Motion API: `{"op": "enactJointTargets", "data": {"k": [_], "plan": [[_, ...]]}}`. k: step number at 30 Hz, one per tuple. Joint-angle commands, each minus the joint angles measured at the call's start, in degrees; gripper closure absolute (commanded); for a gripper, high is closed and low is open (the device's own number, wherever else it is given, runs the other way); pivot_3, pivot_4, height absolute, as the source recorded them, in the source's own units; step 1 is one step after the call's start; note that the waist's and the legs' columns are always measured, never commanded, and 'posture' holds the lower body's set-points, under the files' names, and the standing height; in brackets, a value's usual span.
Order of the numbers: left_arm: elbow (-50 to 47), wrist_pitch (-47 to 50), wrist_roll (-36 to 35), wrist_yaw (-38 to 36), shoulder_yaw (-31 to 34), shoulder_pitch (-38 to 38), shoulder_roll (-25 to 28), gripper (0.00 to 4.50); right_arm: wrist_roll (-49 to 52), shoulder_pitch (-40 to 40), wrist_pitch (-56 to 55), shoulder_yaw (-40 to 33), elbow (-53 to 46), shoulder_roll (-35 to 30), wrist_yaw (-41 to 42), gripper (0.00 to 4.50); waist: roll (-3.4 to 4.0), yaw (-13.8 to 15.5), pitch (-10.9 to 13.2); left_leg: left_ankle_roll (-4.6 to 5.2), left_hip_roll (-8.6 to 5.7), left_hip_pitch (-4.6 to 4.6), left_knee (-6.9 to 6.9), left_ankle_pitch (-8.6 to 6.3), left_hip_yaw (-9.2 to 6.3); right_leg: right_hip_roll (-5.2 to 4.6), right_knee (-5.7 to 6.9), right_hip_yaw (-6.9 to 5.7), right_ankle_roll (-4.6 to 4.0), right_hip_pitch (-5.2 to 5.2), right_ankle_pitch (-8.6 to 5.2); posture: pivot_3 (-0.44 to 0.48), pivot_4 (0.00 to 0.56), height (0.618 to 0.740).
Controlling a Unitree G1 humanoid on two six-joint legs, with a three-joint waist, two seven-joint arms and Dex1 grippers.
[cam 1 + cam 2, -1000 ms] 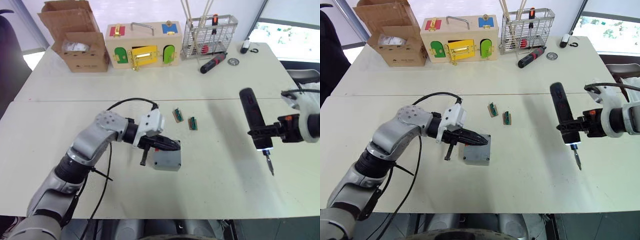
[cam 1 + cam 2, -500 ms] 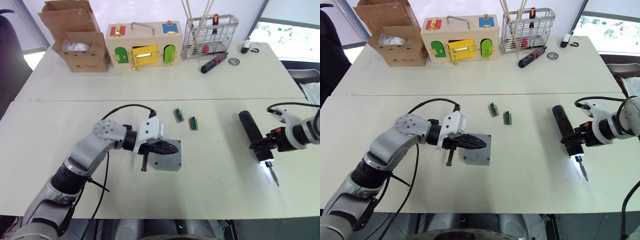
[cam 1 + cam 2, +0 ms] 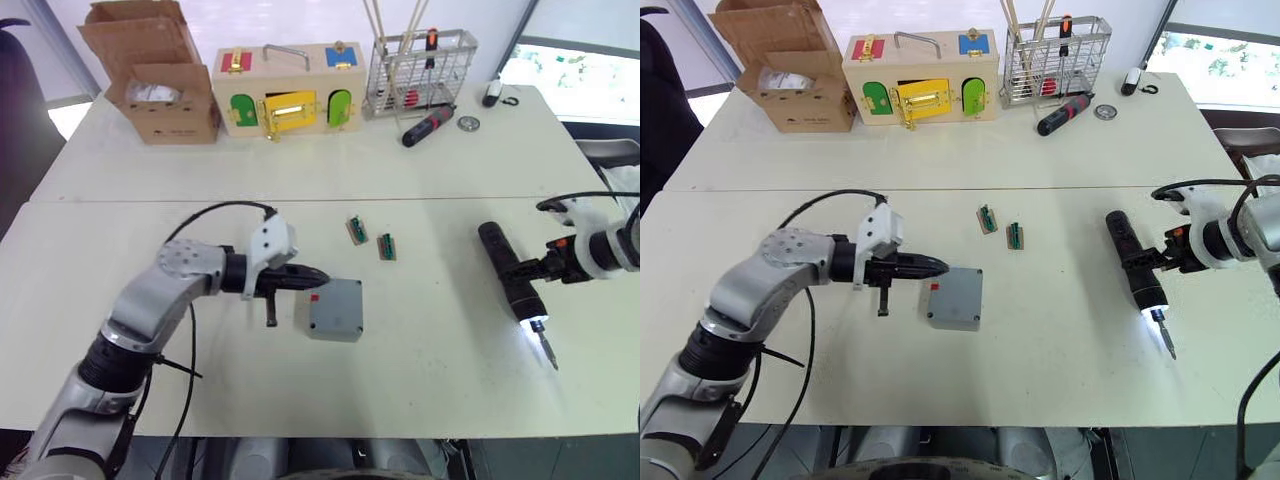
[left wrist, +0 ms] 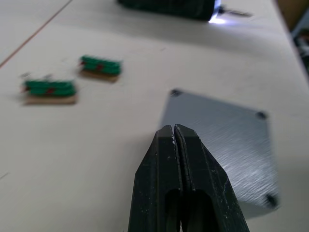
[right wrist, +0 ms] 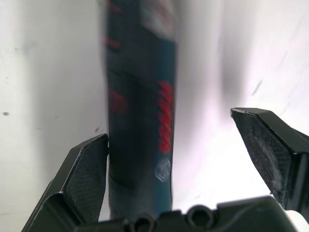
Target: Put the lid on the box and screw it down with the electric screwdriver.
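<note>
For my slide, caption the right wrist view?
Open right gripper beside the electric screwdriver lying on the table.

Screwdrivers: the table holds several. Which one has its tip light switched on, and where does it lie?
The electric screwdriver, the long black one lying flat by the right gripper, glows white at its bit. The hand screwdriver beside the wire rack shows no light.

The flat square grey lid (image 4: 227, 145) looks brushed and matt; the long black electric screwdriver (image 5: 140, 116) has a smooth sheen.
</note>
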Motion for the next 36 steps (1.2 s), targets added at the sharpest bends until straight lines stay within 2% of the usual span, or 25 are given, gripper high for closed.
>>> {"op": "enactJointTargets", "data": {"k": [1, 3, 4, 6, 9, 14, 20, 27, 33, 36], "plan": [[1.1, -1.9, 1.3, -0.8, 1.2, 0.2, 1.8, 4.50, 6.4, 4.4, -1.2, -12.0, -15.2, 0.7, 1.7, 0.03, -0.01, 0.0, 0.0, 0.00, 0.00, 0.01, -0.01, 0.00, 0.01, 0.01, 0.03, 0.02, 0.00, -0.01, 0.00, 0.000, 0.150, 0.740], [1.5, -2.2, 1.4, -1.6, 0.9, 1.0, 2.4, 4.50, 11.4, 10.4, -0.9, -17.3, -24.5, 1.8, 4.2, 0.03, -0.06, 0.2, 0.0, 0.00, 0.04, 0.01, -0.04, 0.00, -0.07, 0.02, 0.04, -0.06, 0.00, 0.02, 0.00, 0.000, 0.150, 0.740], [1.3, -2.7, 2.1, -1.7, 0.2, 2.0, 2.6, 4.50, 15.6, 16.3, -0.2, -20.7, -31.8, 3.3, 5.1, 0.03, -0.08, 0.4, 0.0, 0.01, 0.06, 0.00, -0.04, -0.01, -0.11, 0.05, 0.03, -0.10, 0.00, 0.04, 0.00, 0.000, 0.150, 0.740], [1.9, -2.8, 3.5, 0.2, -0.4, 3.0, 1.7, 4.50, 20.8, 24.8, 1.3, -24.3, -41.3, 7.1, 3.6, 0.03, -0.19, 1.2, -0.1, 0.02, 0.05, -0.02, -0.01, -0.01, -0.18, 0.03, 0.01, -0.16, 0.00, 0.11, 0.00, 0.000, 0.150, 0.740], [2.1, -2.1, 4.3, 0.3, -1.4, 4.3, 1.8, 4.50, 22.6, 31.0, 1.6, -24.1, -46.4, 13.8, -2.0, 0.03, -0.20, 1.6, -0.1, 0.03, -0.01, -0.03, 0.23, -0.02, -0.14, -0.04, 0.11, -0.12, 0.00, 0.14, 0.00, 0.000, 0.150, 0.740], [-2.7, 0.1, 2.6, -2.4, -3.0, 7.5, 3.1, 4.50, 20.9, 33.1, 1.0, -17.5, -49.4, 21.0, -9.4, 0.03, -0.34, 1.4, -0.1, 0.08, -0.08, 0.23, 0.87, -0.05, -0.12, -0.08, 0.51, -0.04, 0.04, 0.52, 0.03, 0.000, 0.150, 0.740], [-3.1, 1.3, 2.9, -2.8, -5.5, 5.2, 0.4, 4.50, 21.1, 31.6, 1.5, -12.5, -49.0, 26.3, -13.0, 0.03, -0.34, 1.4, -0.1, 0.08, -0.08, 0.29, 0.85, -0.05, -0.21, -0.06, 0.50, -0.11, 0.05, 0.62, 0.02, 0.000, 0.150, 0.740], [4.6, -5.7, 7.7, -3.1, -9.0, 0.7, -3.5, 4.50, 21.7, 29.4, 2.1, -8.4, -47.6, 29.8, -14.6, 0.03, -0.35, 1.4, -0.1, 0.09, -0.07, 0.31, 0.84, -0.06, -0.24, 0.00, 0.51, -0.14, 0.05, 0.61, 0.02, 0.000, 0.150, 0.740], [11.5, -10.4, 10.3, -1.8, -9.2, -2.8, -9.6, 4.50, 23.3, 28.9, 4.0, -8.5, -48.0, 33.0, -16.7, 0.03, -0.35, 1.5, -0.1, 0.09, -0.10, 0.26, 0.86, -0.05, -0.26, -0.04, 0.51, -0.17, 0.05, 0.60, 0.02, 0.000, 0.150, 0.740], [14.4, -12.6, 12.2, -1.6, -9.3, -3.3, -10.2, 4.50, 24.0, 29.6, 4.6, -9.9, -49.2, 31.8, -17.2, 0.03, -0.35, 1.4, -0.1, 0.09, -0.10, 0.21, 0.86, -0.06, -0.25, -0.04, 0.50, -0.16, 0.05, 0.52, 0.02, 0.000, 0.150, 0.740]]}}
